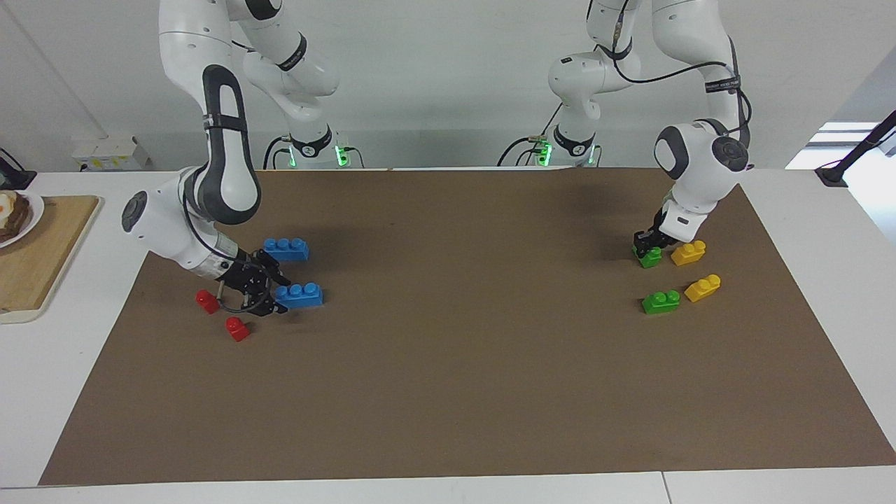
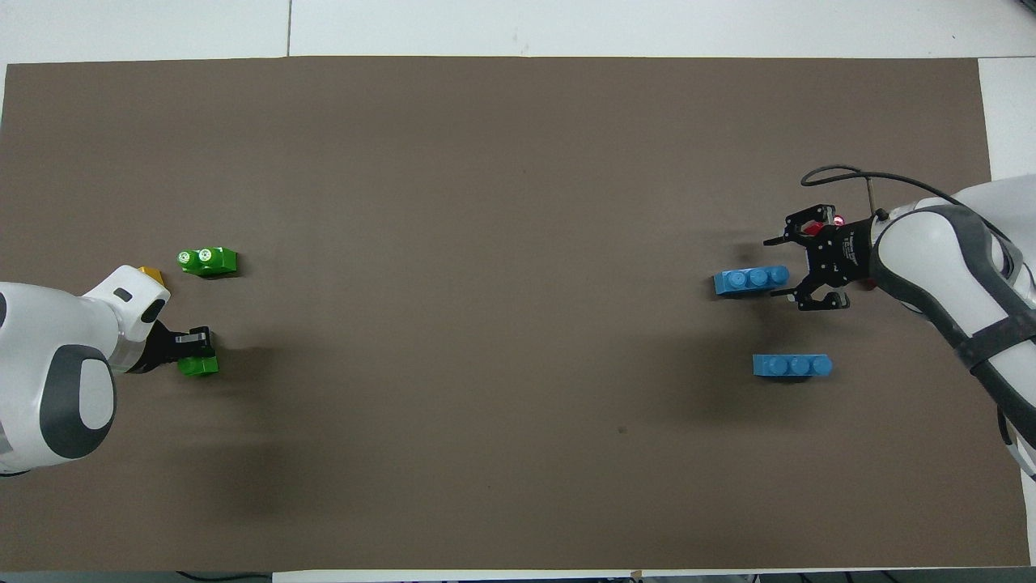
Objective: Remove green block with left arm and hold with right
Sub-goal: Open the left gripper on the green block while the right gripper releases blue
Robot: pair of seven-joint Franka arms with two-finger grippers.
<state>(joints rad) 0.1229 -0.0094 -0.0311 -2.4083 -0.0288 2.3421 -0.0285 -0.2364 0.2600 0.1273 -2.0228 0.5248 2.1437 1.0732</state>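
A small green block (image 1: 649,257) (image 2: 198,366) sits pinched under my left gripper (image 1: 647,246) (image 2: 191,348), which is shut on it low over the mat at the left arm's end of the table, beside a yellow brick (image 1: 688,252). A second green block (image 1: 661,302) (image 2: 208,260) lies loose farther from the robots. At the right arm's end, my right gripper (image 1: 269,288) (image 2: 781,267) is open, its fingers spread around the end of a blue three-stud brick (image 1: 299,295) (image 2: 751,279) that rests on the mat.
Another yellow brick (image 1: 703,287) lies beside the loose green block. A second blue brick (image 1: 286,248) (image 2: 791,366) and two red bricks (image 1: 206,301) (image 1: 237,328) lie around the right gripper. A wooden board (image 1: 42,259) with a plate sits off the brown mat (image 1: 455,364).
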